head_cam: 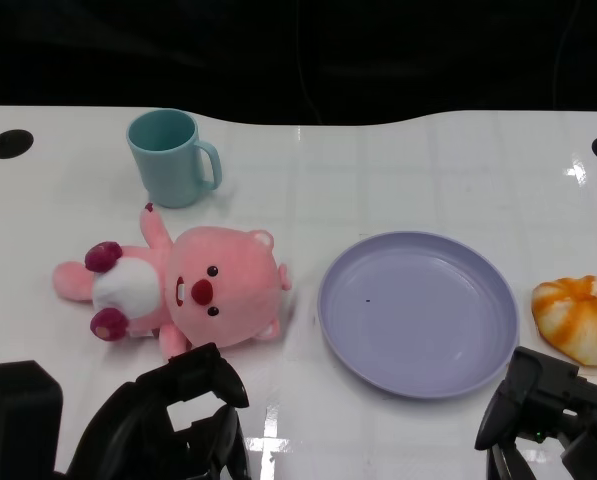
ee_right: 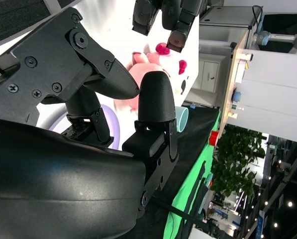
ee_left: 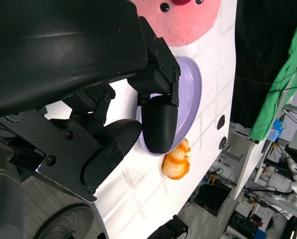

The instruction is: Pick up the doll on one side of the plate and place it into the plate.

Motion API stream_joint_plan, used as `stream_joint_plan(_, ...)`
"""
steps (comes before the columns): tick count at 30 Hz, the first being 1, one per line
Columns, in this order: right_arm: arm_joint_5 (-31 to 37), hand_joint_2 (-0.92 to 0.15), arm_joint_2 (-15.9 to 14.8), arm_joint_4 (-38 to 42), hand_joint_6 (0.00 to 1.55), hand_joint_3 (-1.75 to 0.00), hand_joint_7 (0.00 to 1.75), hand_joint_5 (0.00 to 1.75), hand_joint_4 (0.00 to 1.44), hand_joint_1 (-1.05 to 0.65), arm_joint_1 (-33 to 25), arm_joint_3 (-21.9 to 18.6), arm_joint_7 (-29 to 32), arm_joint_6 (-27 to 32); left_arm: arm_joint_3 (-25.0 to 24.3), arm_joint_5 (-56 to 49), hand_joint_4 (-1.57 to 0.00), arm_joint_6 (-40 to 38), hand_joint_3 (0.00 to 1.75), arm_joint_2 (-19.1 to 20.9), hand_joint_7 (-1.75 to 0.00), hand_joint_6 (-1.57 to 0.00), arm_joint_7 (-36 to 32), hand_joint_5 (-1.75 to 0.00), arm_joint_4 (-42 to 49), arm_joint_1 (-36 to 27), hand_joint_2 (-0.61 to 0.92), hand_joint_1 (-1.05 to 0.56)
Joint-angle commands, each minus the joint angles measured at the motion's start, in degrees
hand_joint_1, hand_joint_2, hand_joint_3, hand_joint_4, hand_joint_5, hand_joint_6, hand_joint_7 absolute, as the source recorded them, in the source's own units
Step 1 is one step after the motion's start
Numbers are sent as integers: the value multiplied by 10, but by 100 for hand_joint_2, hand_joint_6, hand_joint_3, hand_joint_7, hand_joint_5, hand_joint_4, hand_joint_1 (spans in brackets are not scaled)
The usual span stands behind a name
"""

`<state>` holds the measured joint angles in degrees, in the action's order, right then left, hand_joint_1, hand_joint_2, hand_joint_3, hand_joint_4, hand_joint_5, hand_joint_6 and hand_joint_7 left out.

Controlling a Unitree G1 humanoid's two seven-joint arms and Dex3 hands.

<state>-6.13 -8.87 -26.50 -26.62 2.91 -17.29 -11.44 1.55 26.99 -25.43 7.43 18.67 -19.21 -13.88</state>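
The pink doll (head_cam: 183, 295) lies on its back on the white worktop (head_cam: 398, 170), just left of the empty lilac plate (head_cam: 418, 312) and apart from its rim, with a teal mug (head_cam: 170, 157) behind it and an orange-striped bun (head_cam: 581, 316) on the plate's far side. The step in hand looks to be the reach for the doll, and it would go best if the left hand (head_cam: 173, 410) came down over the soft body or head and closed on plenty of plush, lifting clear of the rim before moving across. That hand hovers near the doll's head with fingers nearly closed, holding nothing. The right hand (head_cam: 543, 405) waits by the plate, also empty, its fingers nearly shut.
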Motion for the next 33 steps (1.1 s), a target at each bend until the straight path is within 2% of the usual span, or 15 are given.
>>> stream_joint_plan(1,-2,-38,-5,-3,64,-144,152,174,73,-21,-1,-2,2,-1,-5,-5,-84,0,131,8,-167,-68,1,-175,-1,6,42,-22)
stream_joint_plan(29,-1,-38,-3,-9,63,-145,153,175,72,-19,0,4,7,7,-9,-5,-84,3,131,11,-164,-69,4,-175,4,10,42,-22)
stream_joint_plan(33,2,-38,-3,-9,63,-145,154,175,72,-19,1,5,9,4,-12,-4,-83,5,128,8,-155,-73,1,-174,5,11,44,-21)
